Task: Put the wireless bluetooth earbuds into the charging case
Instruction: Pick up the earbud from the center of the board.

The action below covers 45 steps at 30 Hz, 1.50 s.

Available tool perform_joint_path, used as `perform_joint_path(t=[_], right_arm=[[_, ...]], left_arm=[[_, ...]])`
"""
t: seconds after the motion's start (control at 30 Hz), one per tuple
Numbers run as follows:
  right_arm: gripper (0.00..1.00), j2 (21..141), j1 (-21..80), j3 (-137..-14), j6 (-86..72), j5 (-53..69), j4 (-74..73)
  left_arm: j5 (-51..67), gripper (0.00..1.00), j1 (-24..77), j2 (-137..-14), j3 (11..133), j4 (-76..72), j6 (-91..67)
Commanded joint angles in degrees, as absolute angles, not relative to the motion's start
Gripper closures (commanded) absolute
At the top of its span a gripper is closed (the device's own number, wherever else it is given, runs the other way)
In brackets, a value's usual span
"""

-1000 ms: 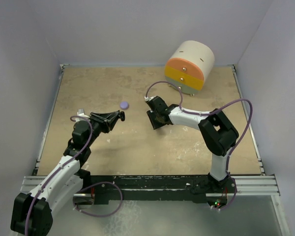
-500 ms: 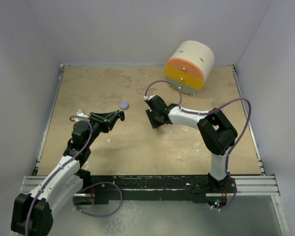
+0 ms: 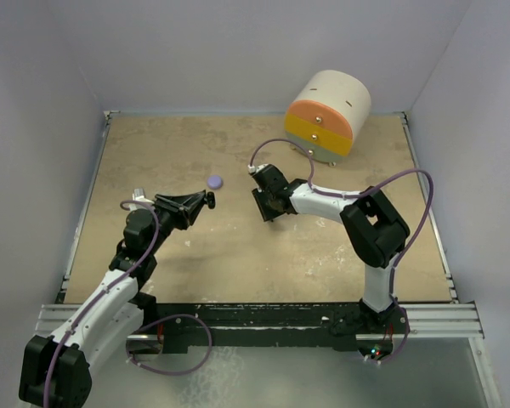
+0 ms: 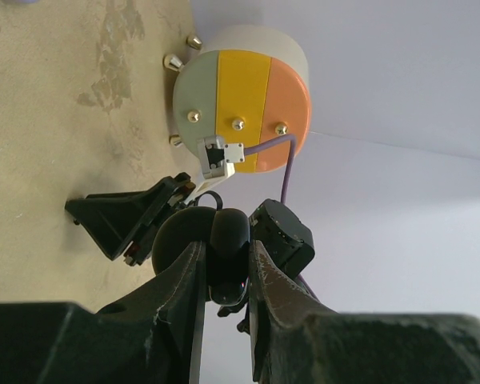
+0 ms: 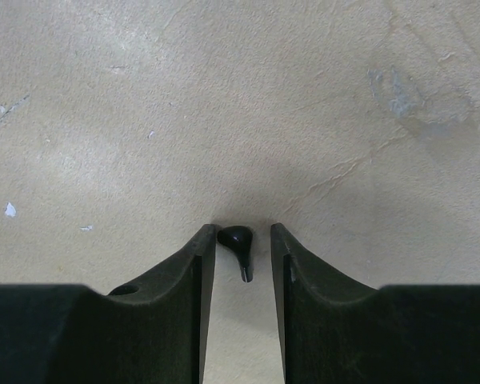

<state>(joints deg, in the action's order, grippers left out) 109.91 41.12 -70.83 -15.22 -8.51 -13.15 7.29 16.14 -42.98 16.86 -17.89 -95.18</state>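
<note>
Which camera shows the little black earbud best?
The right wrist view: the black earbud lies on the table, large and clear, between the right gripper's open fingers. In the top view that gripper hides it. The left wrist view misses it; there the left gripper holds a black case.

The top view looks down from above and behind the arms, far enough to take in the whole surface point(image 3: 238, 255) and the drum point(image 3: 327, 116) at its far edge, right of centre. The left wrist view is rolled sideways and looks low across the surface, past the left gripper point(image 4: 224, 260) and the black case point(image 4: 228, 240) in it, to the same drum and the right arm point(image 4: 136, 220). The right wrist view faces straight down, very near the surface, with the right gripper point(image 5: 242, 240) straddling a black earbud point(image 5: 236, 238).
</note>
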Motion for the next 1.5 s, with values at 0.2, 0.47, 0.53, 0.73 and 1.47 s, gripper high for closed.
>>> perform_joint_path(t=[0.2, 0.47, 0.53, 0.73, 1.47], right_arm=[[0.67, 112.74, 41.01, -70.52, -15.99, -9.76, -16.19], [0.69, 112.12, 41.00, -69.75, -16.61, -10.08, -16.82], [0.70, 111.98, 40.98, -69.62, -16.89, -10.72, -17.22], [0.70, 111.54, 40.97, -68.79, -17.39, -12.56, -18.13], [0.78, 111.34, 41.05, -67.08, -18.72, -12.17, -17.18]], left_arm=[[7.43, 1.00, 15.64, -42.26, 16.23, -19.49, -95.03], [7.43, 1.00, 15.64, -42.35, 16.10, -19.67, -95.10], [7.49, 1.00, 15.58, -42.42, 16.18, -19.69, -95.11], [7.60, 1.00, 15.58, -42.45, 16.21, -19.63, -95.03], [8.01, 1.00, 15.64, -43.69, 16.07, -20.83, -94.92]])
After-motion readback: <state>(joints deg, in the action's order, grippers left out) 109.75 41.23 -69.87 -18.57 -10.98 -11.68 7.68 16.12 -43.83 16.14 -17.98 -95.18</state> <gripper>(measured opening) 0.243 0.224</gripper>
